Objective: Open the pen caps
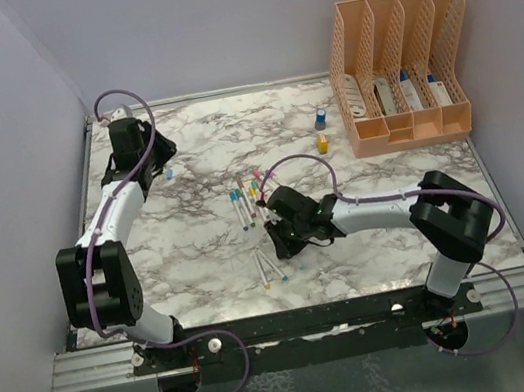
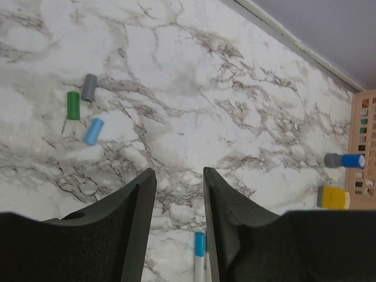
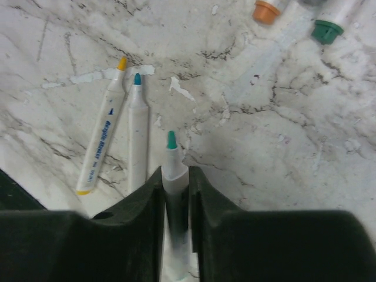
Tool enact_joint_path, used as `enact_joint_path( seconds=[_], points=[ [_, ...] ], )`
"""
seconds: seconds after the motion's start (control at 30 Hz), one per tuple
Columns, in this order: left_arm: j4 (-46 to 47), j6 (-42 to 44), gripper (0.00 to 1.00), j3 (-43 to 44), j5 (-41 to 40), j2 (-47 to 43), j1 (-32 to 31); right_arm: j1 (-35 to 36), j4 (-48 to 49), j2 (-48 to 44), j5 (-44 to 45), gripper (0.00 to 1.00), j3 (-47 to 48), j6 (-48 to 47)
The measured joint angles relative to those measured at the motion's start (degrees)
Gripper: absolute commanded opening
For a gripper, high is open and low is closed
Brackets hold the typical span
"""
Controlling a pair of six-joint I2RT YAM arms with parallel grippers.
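My right gripper [image 3: 175, 174] is opening around a white pen [image 3: 173, 167] with a bare green tip, just above the marble table [image 3: 282, 135]. Two uncapped pens, one yellow-tipped [image 3: 104, 138] and one teal-tipped [image 3: 137, 132], lie to its left. From above, my right gripper [image 1: 283, 238] sits between these two [image 1: 267, 266] and a cluster of capped pens [image 1: 246, 202]. My left gripper [image 2: 179, 174] is open and empty at the far left [image 1: 155, 167]. Loose grey [image 2: 89, 87], green [image 2: 73, 106] and light blue [image 2: 94, 131] caps lie ahead of it, to its left.
A peach file divider [image 1: 402, 70] stands at the back right. A stubby blue bottle [image 1: 320, 118] and a yellow one [image 1: 322, 143] stand in front of it. Capped orange [image 3: 267, 10] and green [image 3: 326, 29] pen ends lie ahead of my right gripper.
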Motion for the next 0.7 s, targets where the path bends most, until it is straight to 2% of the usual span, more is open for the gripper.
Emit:
enact_joint_path(
  seconds=[0.1, 0.33, 0.53, 0.7],
  points=[
    [2.60, -1.66, 0.41, -5.44, 2.05, -1.81, 0.00, 0.28, 0.17, 0.02, -0.07, 0.50, 0.09, 1.33],
    [5.25, -4.17, 0.42, -13.09, 4.87, -5.29, -0.44, 0.39, -2.05, -1.11, 2.21, 0.63, 2.34, 1.73],
    [9.27, -6.01, 0.53, -18.58, 7.19, -10.75, -1.81, -1.55, -5.22, -4.31, 8.24, 0.65, 10.14, -1.75],
    [11.56, -7.28, 0.58, -22.91, 8.33, -14.67, -3.87, -8.92, -6.21, -2.38, 12.68, 0.65, 17.55, -7.63]
  ],
)
